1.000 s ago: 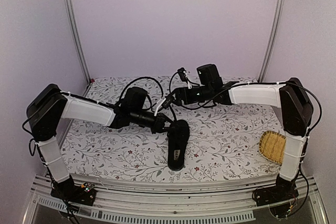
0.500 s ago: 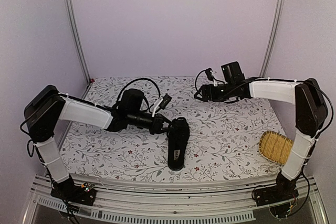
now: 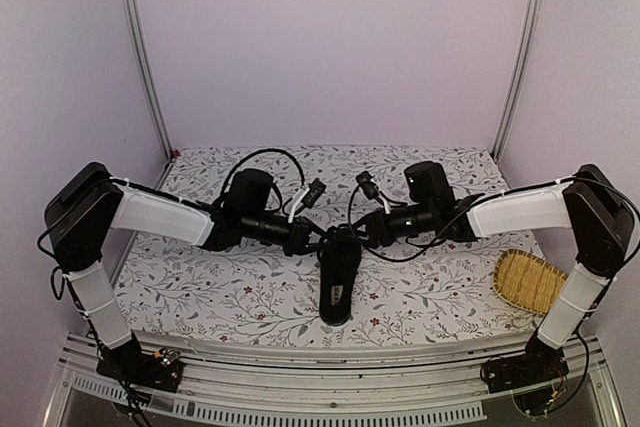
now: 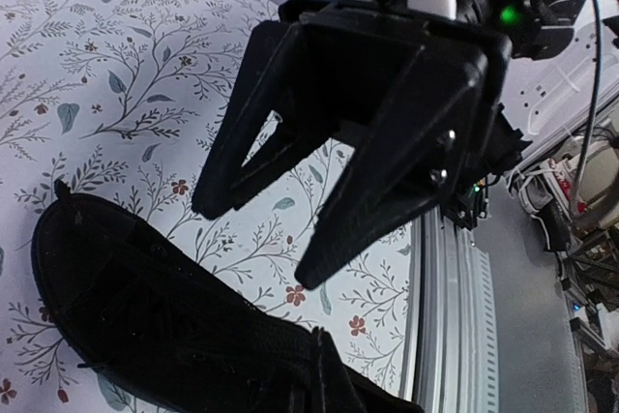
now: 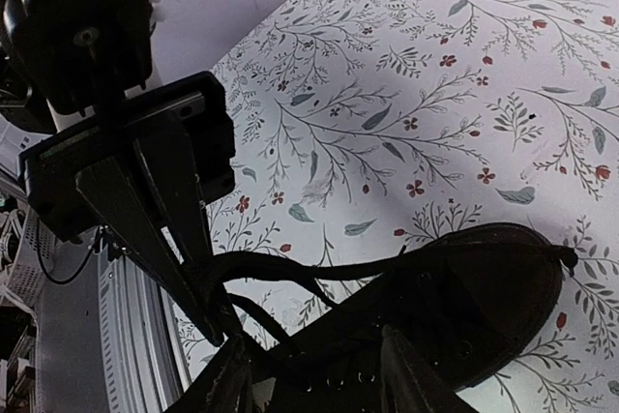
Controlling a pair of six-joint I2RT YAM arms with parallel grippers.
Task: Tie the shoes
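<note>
**Over the far end of the shoe: one hand pinched on the laces, the other spread**

Left hand (image 5: 221,328) is closed to a point. In the right wrist view its tips meet where the thin black laces (image 5: 290,268) gather, and it grips them there, low beside the shoe. From that pinch one strand runs across to the upper, and another curves round before it reaches the eyelets.

Right hand (image 4: 259,244) comes in from the opposite side and hangs just above the shoe with its two fingers (image 5: 406,374) apart. The left wrist view shows floral cloth through the gap. I cannot tell whether either finger touches a lace. The two hands face each other, near but not touching, with their tips angled down.

The shoe (image 3: 337,272), all black and low-cut, lies sole-down near the middle of the tabletop (image 3: 440,272). Its length runs from the far side toward the arm bases, and its far end sits between the two hands. The pale insole label (image 3: 335,295) shows inside the opening, nearer the near end.

A cloth patterned with leaves and small red flowers covers the tabletop. Well to the right of the shoe, near the right arm's upright link, rests a small woven bamboo tray (image 3: 525,280).
</note>
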